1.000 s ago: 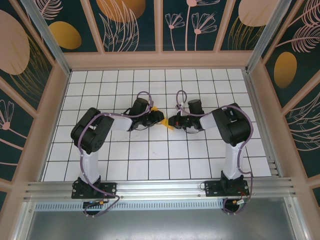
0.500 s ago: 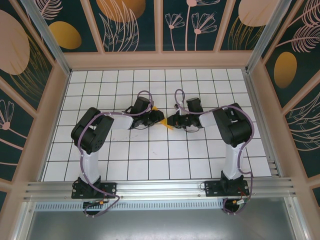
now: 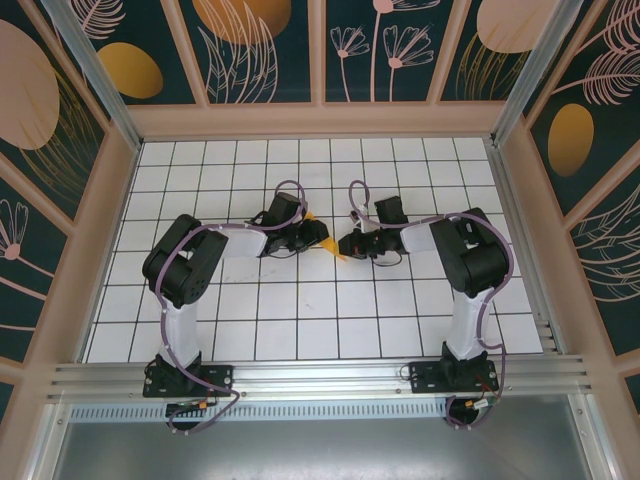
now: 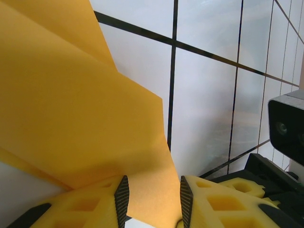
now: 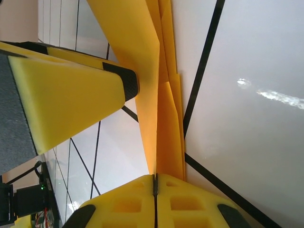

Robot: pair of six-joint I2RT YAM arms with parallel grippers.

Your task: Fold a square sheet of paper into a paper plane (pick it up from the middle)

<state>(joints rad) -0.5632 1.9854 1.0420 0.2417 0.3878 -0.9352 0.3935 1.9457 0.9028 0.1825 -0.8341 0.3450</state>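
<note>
The square sheet of paper (image 3: 340,252), orange-yellow and folded into narrow layers, hangs between my two grippers at mid-table. My left gripper (image 3: 321,236) straddles one end. In its wrist view the jaws of the left gripper (image 4: 153,194) stand apart, with the paper (image 4: 71,95) rising at a slant between them. My right gripper (image 3: 346,245) faces it from the right. Seen from the wrist, the right gripper (image 5: 155,178) has its pads pressed together on the paper's (image 5: 142,57) folded edge. A yellow finger of the left gripper (image 5: 71,90) shows beside it.
The white gridded table (image 3: 300,320) is bounded by a low wooden wall (image 3: 320,120) at the back and sides. An aluminium rail (image 3: 320,375) with both arm bases runs along the near edge. The right gripper's black body (image 4: 287,128) sits close in the left wrist view.
The right arm's wrist has shifted slightly toward the back of the table. The left arm and the paper stay where they were.
</note>
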